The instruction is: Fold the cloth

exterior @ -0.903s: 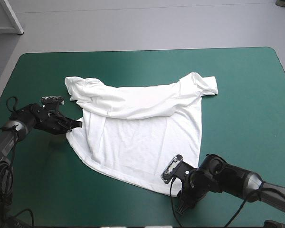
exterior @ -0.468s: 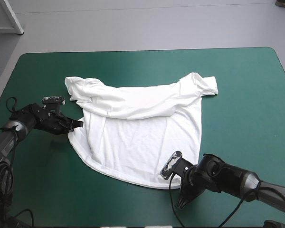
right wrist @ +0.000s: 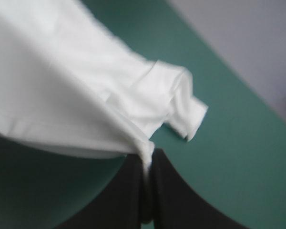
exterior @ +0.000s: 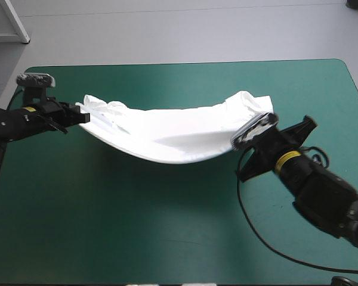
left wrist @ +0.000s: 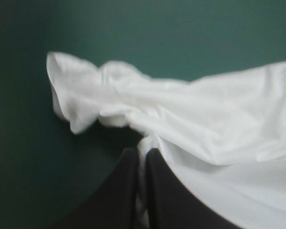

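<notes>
The white T-shirt [exterior: 173,131] lies across the far half of the teal-green table, its near hem lifted and carried back over its upper part in a sagging curve. My left gripper [exterior: 82,118] is shut on the T-shirt at the left end of that hem, beside the left sleeve [left wrist: 74,95]. At the right end, by the right sleeve [right wrist: 183,107], my right gripper [exterior: 243,145] is shut on the T-shirt too. White cloth [left wrist: 219,143] runs between the black fingers [left wrist: 126,191] in the left wrist view and between the fingers [right wrist: 128,191] in the right wrist view.
The teal-green cover [exterior: 137,220] lies bare in front of the shirt. The table's far edge [exterior: 185,62] runs a little beyond the sleeves.
Both grippers have risen from the near hem and swung toward the far edge, carrying the hem up and over the shirt's upper part. The shirt's lower half no longer lies flat.
</notes>
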You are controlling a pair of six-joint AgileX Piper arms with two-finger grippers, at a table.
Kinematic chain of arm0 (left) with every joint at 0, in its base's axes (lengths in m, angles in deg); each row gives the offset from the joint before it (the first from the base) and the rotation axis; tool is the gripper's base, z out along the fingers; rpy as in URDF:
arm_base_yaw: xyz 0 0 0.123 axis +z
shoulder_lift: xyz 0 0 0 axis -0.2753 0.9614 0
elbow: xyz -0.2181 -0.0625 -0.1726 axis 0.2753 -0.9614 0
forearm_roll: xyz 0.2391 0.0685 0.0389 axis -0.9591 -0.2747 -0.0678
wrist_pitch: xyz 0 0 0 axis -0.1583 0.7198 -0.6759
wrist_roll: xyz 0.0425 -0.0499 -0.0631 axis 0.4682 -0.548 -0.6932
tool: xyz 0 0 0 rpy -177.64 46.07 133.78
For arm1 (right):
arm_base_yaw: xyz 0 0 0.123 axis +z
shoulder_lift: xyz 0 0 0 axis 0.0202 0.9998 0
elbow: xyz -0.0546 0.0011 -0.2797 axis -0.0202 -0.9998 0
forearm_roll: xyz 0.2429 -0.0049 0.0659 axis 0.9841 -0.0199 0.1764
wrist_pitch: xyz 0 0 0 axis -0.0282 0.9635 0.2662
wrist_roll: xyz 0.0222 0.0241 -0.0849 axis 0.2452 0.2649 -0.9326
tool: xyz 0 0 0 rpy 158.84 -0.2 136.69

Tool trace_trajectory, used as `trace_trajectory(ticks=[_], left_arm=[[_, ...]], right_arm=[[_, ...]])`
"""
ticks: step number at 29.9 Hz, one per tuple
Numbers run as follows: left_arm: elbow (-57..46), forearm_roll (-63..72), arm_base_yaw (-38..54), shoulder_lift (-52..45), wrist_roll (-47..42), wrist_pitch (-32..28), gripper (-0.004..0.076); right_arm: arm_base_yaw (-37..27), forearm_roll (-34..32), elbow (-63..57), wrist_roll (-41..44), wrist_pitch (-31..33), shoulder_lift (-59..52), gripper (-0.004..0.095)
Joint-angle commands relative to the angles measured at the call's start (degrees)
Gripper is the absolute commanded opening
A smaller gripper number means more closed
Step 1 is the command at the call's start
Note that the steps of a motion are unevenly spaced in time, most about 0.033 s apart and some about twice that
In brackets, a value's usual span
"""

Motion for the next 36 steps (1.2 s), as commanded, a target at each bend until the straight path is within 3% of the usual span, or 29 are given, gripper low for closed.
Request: trace_trajectory(ticks=[1,8,15,20,24,29,36], left_arm=[[8.76,4.81,-0.13,-6.38,0.01,-1.76,0.0019],[25.29,6.84,-0.13,-8.89,0.01,-0.32,0.0019],[39.88,6.57,-0.13,-8.89,0.01,-1.40,0.0019],[47.00,3.88,-0.13,-8.89,0.09,-4.72,0.0019],[51.68,1.36,-0.13,-8.40,0.09,-5.67,0.0019],[57.61,1.29,-0.13,-7.94,0.52,-8.38,0.0019],[63.51,1.50,-0.13,-6.52,1.85,-10.16,0.0019]], right_arm=[[-0.08,-8.05,11.05,2.61,-2.15,-2.32,-0.0017],[-0.08,-8.20,31.07,-2.01,-5.51,-0.27,-0.0017],[-0.08,-8.04,53.17,-13.26,-8.13,6.99,-0.0017],[-0.08,-4.61,70.99,-22.72,-7.19,14.00,-0.0017],[-0.08,-0.04,83.12,-25.15,-9.63,18.08,-0.0018],[-0.08,8.09,89.25,-31.69,-11.32,18.80,-0.0018],[-0.08,7.38,89.55,-33.67,-10.94,18.41,-0.0017]])
